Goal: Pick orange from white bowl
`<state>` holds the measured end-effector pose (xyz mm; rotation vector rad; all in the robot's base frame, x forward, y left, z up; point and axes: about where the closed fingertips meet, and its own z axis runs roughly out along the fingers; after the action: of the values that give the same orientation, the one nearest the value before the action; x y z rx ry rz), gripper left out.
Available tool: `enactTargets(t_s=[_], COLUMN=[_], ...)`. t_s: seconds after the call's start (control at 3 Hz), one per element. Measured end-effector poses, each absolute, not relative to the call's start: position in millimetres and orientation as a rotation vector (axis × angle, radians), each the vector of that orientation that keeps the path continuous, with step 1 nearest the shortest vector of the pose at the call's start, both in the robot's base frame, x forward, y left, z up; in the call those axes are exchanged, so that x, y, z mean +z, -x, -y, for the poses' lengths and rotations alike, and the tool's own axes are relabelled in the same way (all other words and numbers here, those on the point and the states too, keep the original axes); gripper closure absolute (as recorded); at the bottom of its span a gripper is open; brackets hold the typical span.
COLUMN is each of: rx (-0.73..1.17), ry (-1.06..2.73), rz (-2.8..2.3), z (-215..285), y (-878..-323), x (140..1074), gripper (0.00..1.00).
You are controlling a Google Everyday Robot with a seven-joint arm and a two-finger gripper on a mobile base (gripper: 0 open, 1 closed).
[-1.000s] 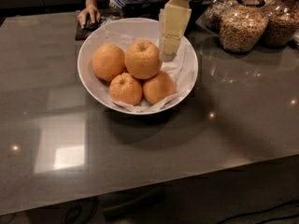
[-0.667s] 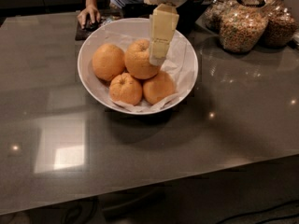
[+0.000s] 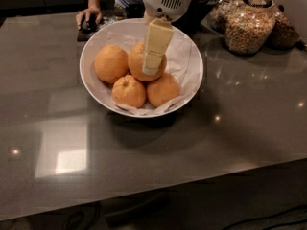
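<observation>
The gripper [image 3: 152, 67] hangs down from its white housing over the back middle of the white bowl [image 3: 86, 80], its pale jaws seen as one slab across the face of the orange [image 3: 135, 61]. Whether they stand open or closed on it cannot be told. The orange sits directly behind and under the jaws, highest in the pile and resting on its neighbours. A second orange [image 3: 111, 63] lies just left of the jaws, touching the first. Two more oranges [image 3: 128, 91] [image 3: 163, 89] lie in front of and below the jaws, against the near rim. To the right of the jaws the bowl holds only crinkled white paper [image 3: 184, 56] up to the rim. Beyond that rim, well to the right, stand filled glass jars [image 3: 247, 28] on the worktop [image 3: 192, 166]. Behind and left of the jaws a person's hand [image 3: 88, 16] rests by the far edge. The near worktop is broad bare surface down to its front edge.
</observation>
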<state>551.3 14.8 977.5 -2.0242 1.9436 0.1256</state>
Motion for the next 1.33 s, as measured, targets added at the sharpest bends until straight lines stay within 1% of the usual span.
enactTargets(t_s=[0.33, 1.0, 1.33], rx=[0.156, 0.153, 0.167], ry=[2.003, 2.040, 2.058], rz=[-1.974, -1.973, -1.978], z=[-13.9, -18.4, -19.3], y=[-548.5, -554.9, -558.7], x=[971.0, 964.0, 955.7], gripper=[0.18, 0.19, 0.25])
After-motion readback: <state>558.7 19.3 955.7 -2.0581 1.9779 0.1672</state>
